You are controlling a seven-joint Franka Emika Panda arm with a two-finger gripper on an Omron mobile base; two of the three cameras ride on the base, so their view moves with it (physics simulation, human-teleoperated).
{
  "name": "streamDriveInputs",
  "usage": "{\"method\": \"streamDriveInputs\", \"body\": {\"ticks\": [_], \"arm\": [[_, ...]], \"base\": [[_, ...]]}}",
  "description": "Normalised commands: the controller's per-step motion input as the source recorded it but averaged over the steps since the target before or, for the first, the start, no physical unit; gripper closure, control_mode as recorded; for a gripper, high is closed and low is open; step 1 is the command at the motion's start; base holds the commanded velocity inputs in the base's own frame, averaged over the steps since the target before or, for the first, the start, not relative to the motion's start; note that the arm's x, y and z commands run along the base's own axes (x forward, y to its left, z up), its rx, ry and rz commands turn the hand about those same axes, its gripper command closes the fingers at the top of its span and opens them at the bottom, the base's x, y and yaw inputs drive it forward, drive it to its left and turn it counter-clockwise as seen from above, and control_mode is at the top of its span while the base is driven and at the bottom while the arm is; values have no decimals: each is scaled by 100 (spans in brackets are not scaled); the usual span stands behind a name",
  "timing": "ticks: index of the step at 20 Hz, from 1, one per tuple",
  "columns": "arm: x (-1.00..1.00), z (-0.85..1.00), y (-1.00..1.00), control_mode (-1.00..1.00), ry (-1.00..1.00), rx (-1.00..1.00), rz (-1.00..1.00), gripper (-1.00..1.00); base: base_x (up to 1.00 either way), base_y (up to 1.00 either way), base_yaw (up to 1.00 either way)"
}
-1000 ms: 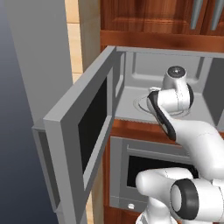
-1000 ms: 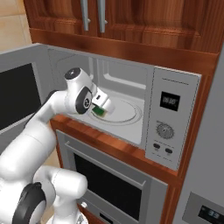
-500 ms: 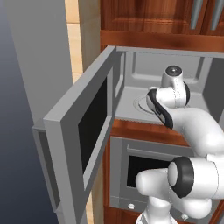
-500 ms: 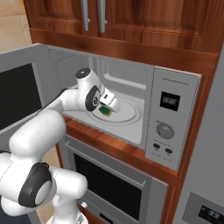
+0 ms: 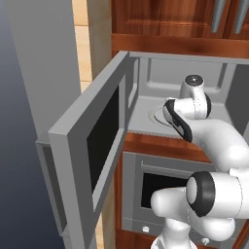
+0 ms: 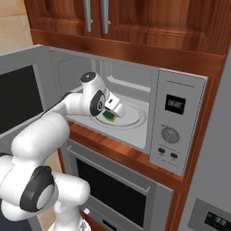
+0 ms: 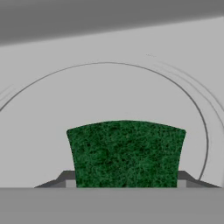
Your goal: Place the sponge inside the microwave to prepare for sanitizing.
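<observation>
The gripper (image 6: 111,115) was seen inside the microwave (image 6: 180,122), its fingers closed on the sponge (image 6: 108,116), which was held between them just above the turntable (image 6: 133,115). In the hand view the sponge (image 7: 126,153) filled the gap between the two finger tips, one (image 7: 59,179) at each side, and its far edge lay well inside the turntable's rim (image 7: 199,118). Bare turntable surface was left ahead of the sponge and to both sides. Beyond the rim the cavity floor ran on to the back wall. In the right base view open room was shown between the gripper and the cavity's right wall, beside the button panel (image 6: 173,126). The door (image 5: 92,146) was swung wide to the left, leaving the opening free for the arm. Below the microwave an oven (image 6: 117,194) was set; above it, wooden cabinets (image 6: 135,18).
</observation>
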Motion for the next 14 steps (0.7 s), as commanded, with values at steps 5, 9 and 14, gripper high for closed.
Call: {"method": "streamDriveInputs", "body": {"ticks": [5,9,14], "arm": [[8,-2,0,-100,0,0,0,-100],[7,0,0,-100,0,0,0,-100],[7,0,0,-100,0,0,0,-100]], "base": [[0,0,0],[0,0,0],[0,0,0]]}}
